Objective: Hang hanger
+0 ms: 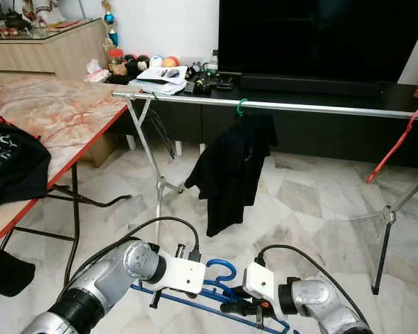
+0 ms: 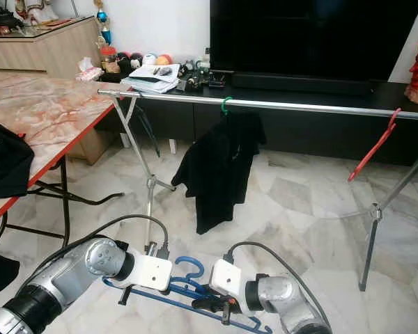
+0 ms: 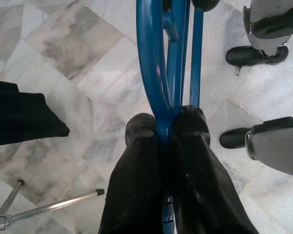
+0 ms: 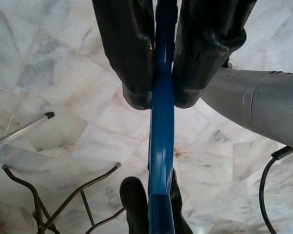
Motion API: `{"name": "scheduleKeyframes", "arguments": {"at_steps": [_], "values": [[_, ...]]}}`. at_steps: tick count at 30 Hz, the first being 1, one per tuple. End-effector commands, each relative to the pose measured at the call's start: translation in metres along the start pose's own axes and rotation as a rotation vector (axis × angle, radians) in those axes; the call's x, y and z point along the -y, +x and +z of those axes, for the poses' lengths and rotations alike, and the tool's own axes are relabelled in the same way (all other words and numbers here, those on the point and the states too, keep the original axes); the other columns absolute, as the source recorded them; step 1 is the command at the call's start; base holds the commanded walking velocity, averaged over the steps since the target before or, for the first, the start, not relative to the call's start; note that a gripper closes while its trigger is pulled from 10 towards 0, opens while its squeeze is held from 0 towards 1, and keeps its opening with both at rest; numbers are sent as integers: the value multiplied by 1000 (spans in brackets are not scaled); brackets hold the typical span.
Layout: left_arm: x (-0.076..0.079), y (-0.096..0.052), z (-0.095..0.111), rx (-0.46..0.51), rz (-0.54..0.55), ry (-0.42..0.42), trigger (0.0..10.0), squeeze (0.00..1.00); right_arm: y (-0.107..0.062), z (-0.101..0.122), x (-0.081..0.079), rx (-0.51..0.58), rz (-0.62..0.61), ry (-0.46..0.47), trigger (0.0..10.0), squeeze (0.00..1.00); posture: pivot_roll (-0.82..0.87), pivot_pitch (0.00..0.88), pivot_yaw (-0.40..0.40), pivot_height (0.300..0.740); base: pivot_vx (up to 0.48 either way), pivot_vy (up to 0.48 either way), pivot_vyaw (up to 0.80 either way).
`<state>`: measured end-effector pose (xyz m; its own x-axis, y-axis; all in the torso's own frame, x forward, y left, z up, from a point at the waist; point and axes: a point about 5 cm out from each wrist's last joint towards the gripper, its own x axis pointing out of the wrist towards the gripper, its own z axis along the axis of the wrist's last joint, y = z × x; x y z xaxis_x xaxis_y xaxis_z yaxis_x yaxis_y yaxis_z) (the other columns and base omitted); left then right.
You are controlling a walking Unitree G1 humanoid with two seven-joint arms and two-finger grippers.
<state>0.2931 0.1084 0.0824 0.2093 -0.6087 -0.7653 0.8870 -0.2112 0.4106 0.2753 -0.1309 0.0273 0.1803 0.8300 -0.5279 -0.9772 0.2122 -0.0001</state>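
Two grippers clamp one blue hanger (image 1: 216, 292) low in the centre bottom of the frame, well below the drying rack rail (image 1: 320, 106). Lifting it with both arms out of step could, I judge, twist it loose or snag its hook on the black shirt (image 1: 231, 170) hanging mid-frame. Left gripper (image 3: 162, 134) and right gripper (image 4: 162, 100) each pinch a blue bar, with forearms angled inward toward each other

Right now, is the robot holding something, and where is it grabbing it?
Both grippers pinch the blue plastic hanger: the left gripper and the right gripper each clamp a blue bar of its frame.
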Motion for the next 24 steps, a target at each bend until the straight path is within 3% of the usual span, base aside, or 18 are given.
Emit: {"name": "scheduleKeyframes", "arguments": {"at_steps": [1, 18, 21, 22, 23, 24], "values": [[-3, -2, 3, 8, 20, 6, 10000, 0, 3, 2, -1, -10, 20, -9, 0, 0, 131, 1, 47, 740, 0, 0, 0], [-8, -3, 6, 26, 68, 52, 10000, 0, 7, 0, -4, -6, 35, 8, 0, 0, 132, 6, 44, 740, 0, 0, 0], [-8, -3, 7, 51, 61, 23, 10000, 0, 6, -1, -5, -9, 40, 10, 0, 0, 132, 6, 44, 740, 0, 0, 0], [-7, -4, 8, 64, 52, 8, 10000, 443, 6, -2, -6, -10, 43, 10, 0, 0, 131, 7, 45, 740, 0, 0, 0], [-7, -4, 8, 72, 45, 0, 10000, 1000, 6, -2, -6, -10, 45, 11, 0, 0, 131, 7, 45, 740, 0, 0, 0], [-7, -4, 9, 76, 42, -6, 10000, 1000, 6, -3, -6, -11, 47, 12, 0, 0, 131, 7, 45, 740, 0, 0, 0]]}}
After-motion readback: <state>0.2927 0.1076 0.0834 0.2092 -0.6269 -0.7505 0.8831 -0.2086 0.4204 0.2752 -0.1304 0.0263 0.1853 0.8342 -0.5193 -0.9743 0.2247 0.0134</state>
